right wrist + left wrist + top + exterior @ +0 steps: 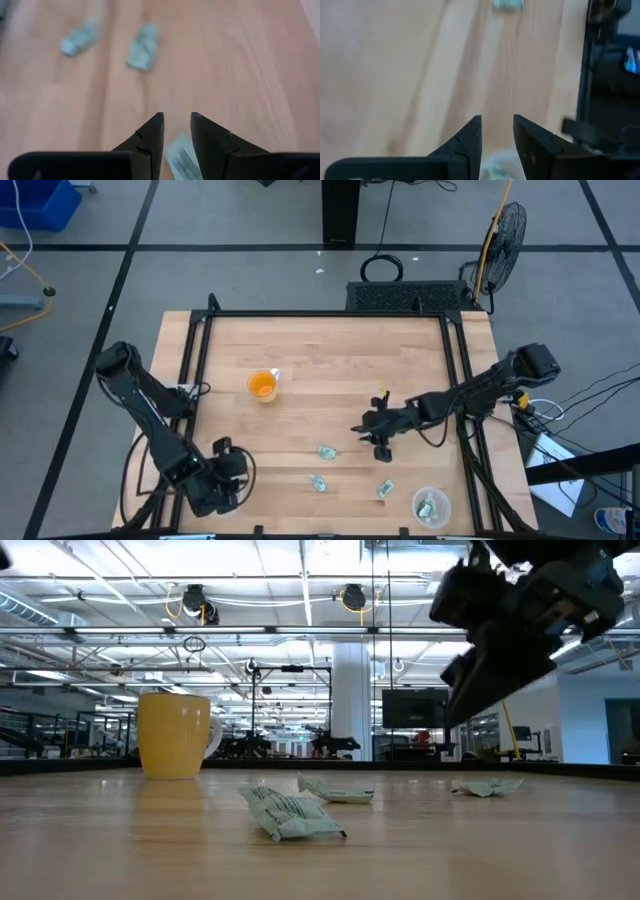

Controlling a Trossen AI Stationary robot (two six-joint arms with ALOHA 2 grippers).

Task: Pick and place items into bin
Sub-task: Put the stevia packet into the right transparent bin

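Four pale green-and-white packets lie flat on the wooden table. The low view shows three of them as well, the nearest packet [290, 812] in front. More packets sit inside the small clear round bin [416, 502] near the table's near right corner. My right gripper [383, 448] [177, 116] hovers above the table, open by a narrow gap. One packet [180, 160] lies on the table under it, and nothing is between its fingers. My left gripper [232, 465] [497, 118] moves near the near left corner, also narrowly open.
A yellow cup [262, 385] [176, 735] stands upright left of the table's middle. A black metal frame [463, 370] runs along the table's sides. In the left wrist view a pale shape [492, 171] shows below the fingers; what it is I cannot tell.
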